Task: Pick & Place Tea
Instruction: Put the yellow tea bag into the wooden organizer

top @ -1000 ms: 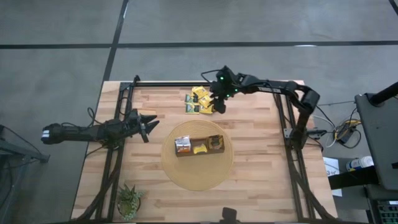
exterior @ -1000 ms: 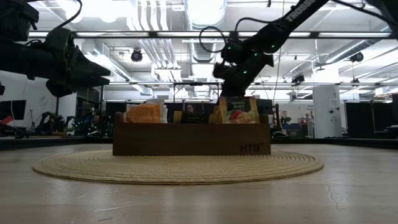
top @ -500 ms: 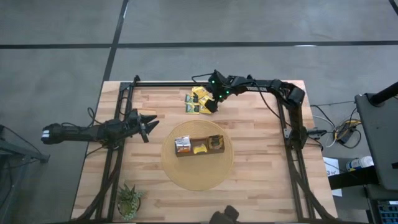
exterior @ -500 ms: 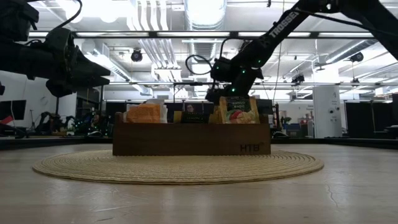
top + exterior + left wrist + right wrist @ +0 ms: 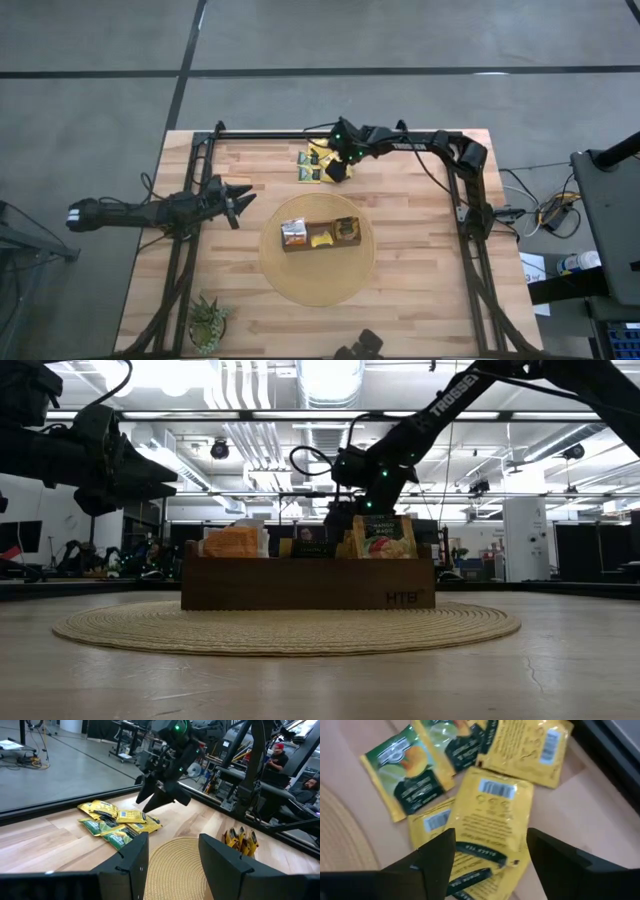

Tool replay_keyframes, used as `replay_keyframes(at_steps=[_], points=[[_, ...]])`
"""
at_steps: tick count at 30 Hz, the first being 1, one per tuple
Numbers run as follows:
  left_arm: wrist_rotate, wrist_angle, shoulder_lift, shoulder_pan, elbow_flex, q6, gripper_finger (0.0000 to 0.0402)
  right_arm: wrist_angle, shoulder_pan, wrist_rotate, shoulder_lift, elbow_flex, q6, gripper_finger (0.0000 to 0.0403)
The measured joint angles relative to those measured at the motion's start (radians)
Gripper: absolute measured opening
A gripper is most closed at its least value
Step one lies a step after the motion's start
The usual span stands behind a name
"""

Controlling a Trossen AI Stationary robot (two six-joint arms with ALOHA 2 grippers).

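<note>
Over the last sec the right gripper point(image 5: 338, 170) turned and lowered over the loose tea pile point(image 5: 320, 162) at the table's back edge, beyond the box. Fingers spread, straddling a yellow sachet point(image 5: 492, 815) w/o pinching yet, so a fresh pick looks about to start; box already holds some tea. That sachet lies flat, barcode face up, roughly square so no real long axis, corners skewed vs the fingers. Left gripper point(image 5: 240, 201) waits left of the box, fingers apart, empty.
</note>
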Motion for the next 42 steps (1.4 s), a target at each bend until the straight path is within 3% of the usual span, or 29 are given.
replay_keyframes(at_steps=[4, 11, 15, 24, 33, 37, 42], points=[[0.000, 0.000, 0.001, 0.000, 0.000, 0.000, 0.0167, -0.001, 0.002, -0.003, 0.000, 0.000, -0.051, 0.0228], [0.000, 0.000, 0.001, 0.000, 0.000, 0.000, 0.0167, 0.015, 0.042, -0.004, 0.000, 0.000, -0.314, 0.0224], [0.000, 0.000, 0.001, 0.000, 0.000, 0.000, 0.0167, 0.023, 0.060, 0.029, 0.000, 0.000, -0.383, 0.0224], [0.000, 0.000, 0.001, 0.000, 0.000, 0.000, 0.0167, 0.028, 0.069, 0.048, 0.006, -0.002, -0.417, 0.0224], [0.000, 0.000, 0.001, 0.000, 0.000, 0.000, 0.0167, 0.044, 0.072, 0.054, 0.097, 0.001, -0.366, 0.0220], [0.000, 0.000, 0.001, 0.000, 0.000, 0.000, 0.0167, 0.048, 0.072, 0.067, 0.109, 0.003, -0.315, 0.0185], [0.000, 0.000, 0.001, 0.000, 0.000, 0.000, 0.0167, 0.024, 0.072, 0.072, 0.088, 0.003, -0.296, 0.0091]])
